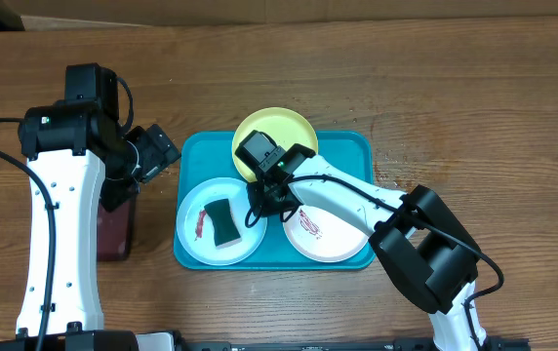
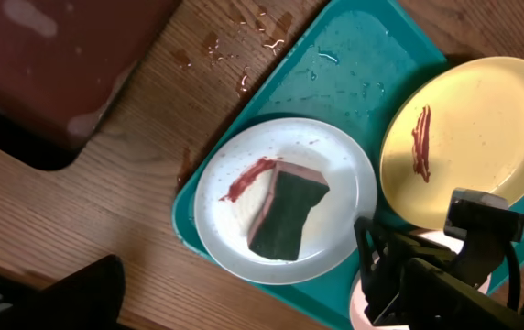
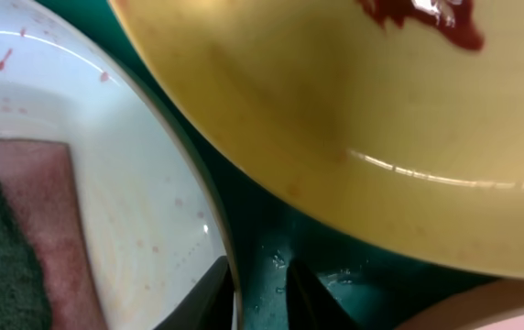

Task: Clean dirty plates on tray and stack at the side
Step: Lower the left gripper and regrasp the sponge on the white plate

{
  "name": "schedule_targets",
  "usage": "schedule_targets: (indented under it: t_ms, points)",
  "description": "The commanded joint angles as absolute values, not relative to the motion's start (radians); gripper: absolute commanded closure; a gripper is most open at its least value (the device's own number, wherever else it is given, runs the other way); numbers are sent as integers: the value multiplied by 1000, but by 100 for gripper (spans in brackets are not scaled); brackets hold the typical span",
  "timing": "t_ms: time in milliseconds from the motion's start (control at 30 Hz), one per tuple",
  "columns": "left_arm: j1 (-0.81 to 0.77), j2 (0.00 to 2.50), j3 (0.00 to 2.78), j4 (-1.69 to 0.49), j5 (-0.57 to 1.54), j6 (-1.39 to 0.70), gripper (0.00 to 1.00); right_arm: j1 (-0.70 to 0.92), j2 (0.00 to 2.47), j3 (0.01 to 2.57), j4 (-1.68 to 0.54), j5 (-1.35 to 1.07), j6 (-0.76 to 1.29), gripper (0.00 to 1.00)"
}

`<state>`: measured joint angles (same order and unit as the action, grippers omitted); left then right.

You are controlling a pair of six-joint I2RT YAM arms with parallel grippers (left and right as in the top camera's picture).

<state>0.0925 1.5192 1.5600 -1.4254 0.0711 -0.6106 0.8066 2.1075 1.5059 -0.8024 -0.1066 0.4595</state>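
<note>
A brown wooden table (image 1: 455,88) with visible grain carries two trays. A large turquoise tray (image 1: 352,146), with rounded corners and a raised rim, lies flat near the middle, its long sides running across the table. To its left, parted from it by a strip of bare wood, lies a smaller dark maroon tray (image 1: 115,234). Wet spots (image 2: 253,32) darken the wood between the two trays, close to the turquoise rim.
</note>
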Motion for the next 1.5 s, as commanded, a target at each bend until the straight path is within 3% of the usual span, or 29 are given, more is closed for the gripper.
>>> schedule_targets:
  t_ms: [0,167,267,333,700,1000,1267,1467]
  points:
    - [97,1519,1561,-1428,72,-583,3,806,2104,1493,-796,-105,467,84]
    - [97,1519,1561,-1431,72,-583,13,806,2104,1493,-789,-105,467,87]
    - [95,1519,1559,-1431,84,-583,33,804,2104,1493,-787,-105,467,93]
    - [84,1519,1549,-1427,90,-583,36,803,2104,1493,-783,-105,467,96]
    - [-62,1519,1292,-1198,263,-527,30,794,2104,1493,-779,-106,469,96]
    - [-67,1520,1131,-1097,269,-542,33,794,2104,1493,-775,-106,469,96]
    - [-66,1526,946,-881,341,-500,35,789,2104,1493,-779,-110,469,96]
    - [-67,1538,887,-783,345,-448,30,789,2104,1493,-778,-124,469,96]
